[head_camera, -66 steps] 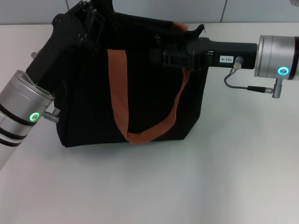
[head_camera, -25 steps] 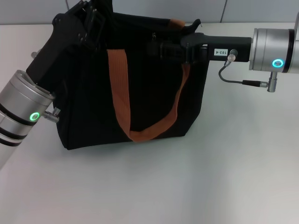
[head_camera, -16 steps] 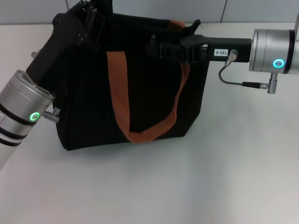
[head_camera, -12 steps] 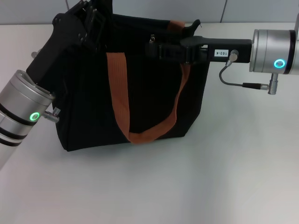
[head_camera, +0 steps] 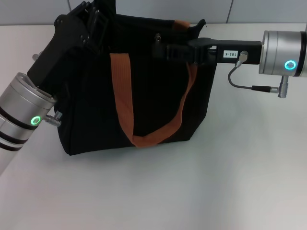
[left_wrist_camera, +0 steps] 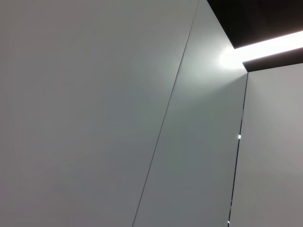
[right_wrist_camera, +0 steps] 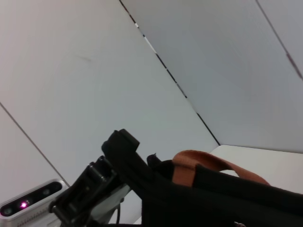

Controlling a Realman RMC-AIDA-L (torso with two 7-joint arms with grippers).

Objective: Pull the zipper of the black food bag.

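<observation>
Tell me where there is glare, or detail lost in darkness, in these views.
Left wrist view: a bright ceiling light strip glares onto the wall. Head view: the black food bag is so dark that its folds vanish; the zipper is a small glint. Right wrist view: even light.

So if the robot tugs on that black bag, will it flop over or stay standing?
The bag looks like soft fabric, so it would probably sag and wrinkle rather than stay stiff. It stands boxy on the table, and the left gripper is at its top corner, so it likely won't tip. Its orange handle hangs loose, surely floppy.
</observation>
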